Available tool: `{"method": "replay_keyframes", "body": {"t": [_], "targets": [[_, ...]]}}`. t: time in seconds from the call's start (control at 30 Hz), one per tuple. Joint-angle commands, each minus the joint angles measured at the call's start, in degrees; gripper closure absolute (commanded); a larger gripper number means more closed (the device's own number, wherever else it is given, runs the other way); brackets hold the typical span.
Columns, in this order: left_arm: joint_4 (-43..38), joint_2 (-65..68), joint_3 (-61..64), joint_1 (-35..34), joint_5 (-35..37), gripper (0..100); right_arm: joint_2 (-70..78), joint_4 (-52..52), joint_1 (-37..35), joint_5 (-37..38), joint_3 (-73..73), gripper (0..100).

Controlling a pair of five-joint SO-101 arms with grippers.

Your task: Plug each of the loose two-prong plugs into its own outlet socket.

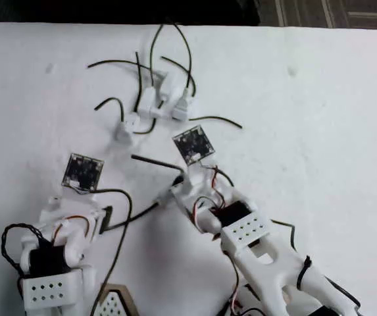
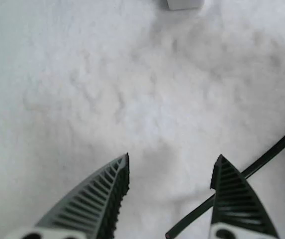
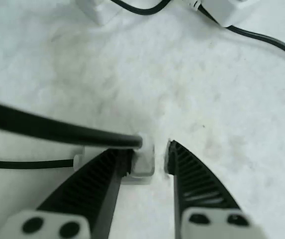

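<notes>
Holding: plug [image 3: 143,160], a white two-prong one. Plug already grasped and lifted, being brought to the socket, with no socket filled yet by the look of it.
Plug position: between the fingers of the right gripper [image 3: 149,149].
Cable: thick black cable [image 3: 57,128] running off sideways from the plug, past one finger.
Right gripper state: nearly closed, holding the plug up off the table.
Next move: probably lining the held plug up with the white socket just beneath the fingertips and pushing it in — prongs to be squared with the slots, cable drag to be watched.
Sockets: the one in play right under the right fingertips, its thin cable running off left; impossible to tell plug from socket among the pieces well ahead.
Left gripper [image 2: 172,158]: spread wide, holding nothing, low over bare table [image 2: 132,89] — thin cable [image 2: 274,152] just beside one finger.
</notes>
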Motion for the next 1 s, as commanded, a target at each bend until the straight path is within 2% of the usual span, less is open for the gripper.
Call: {"method": "replay_keyframes", "body": {"t": [0.0,0.07,0.17,0.27,0.8,0.97], "targets": [[0.1,-0.3,-0.4,-0.2,0.0,73,-1.8,-1.2,0.3,-0.3,-0.5,93.5],[0.1,-0.3,-0.4,-0.2,0.0,73,-1.8,-1.2,0.5,-0.2,-0.4,98.8],[0.1,-0.3,-0.4,-0.2,0.0,73,-1.9,-0.4,0.6,0.4,0.3,98.3],[0.1,-0.3,-0.4,-0.2,0.0,73,-1.9,-0.5,0.7,4.5,2.1,98.0],[0.2,-0.3,-0.4,-0.2,0.0,73,-1.4,-0.6,0.3,7.1,5.1,98.1],[0.2,-0.3,-0.4,-0.2,0.0,73,5.8,-0.7,-0.3,7.1,1.5,98.2]]}}
